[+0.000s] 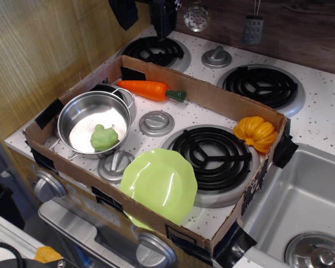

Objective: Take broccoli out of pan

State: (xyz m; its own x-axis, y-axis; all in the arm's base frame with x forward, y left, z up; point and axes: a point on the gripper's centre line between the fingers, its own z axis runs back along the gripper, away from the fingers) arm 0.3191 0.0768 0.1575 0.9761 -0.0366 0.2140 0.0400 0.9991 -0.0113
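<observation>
The broccoli (104,137), a small pale-green lumpy toy, lies inside the pan (78,109), a shiny steel pot at the left of the cardboard-walled stove top. My gripper (145,19) hangs at the top edge of the view, above the back-left burner and well behind and above the pan. Its two dark fingers (124,12) stand apart with nothing between them. The upper part of the gripper is cut off by the frame.
An orange carrot (148,89) lies just behind the pan. A lime-green plate (159,184) leans at the front. An orange pumpkin-like toy (257,133) sits at the right wall. The cardboard wall (212,92) rings the area. A sink (307,212) is at the right.
</observation>
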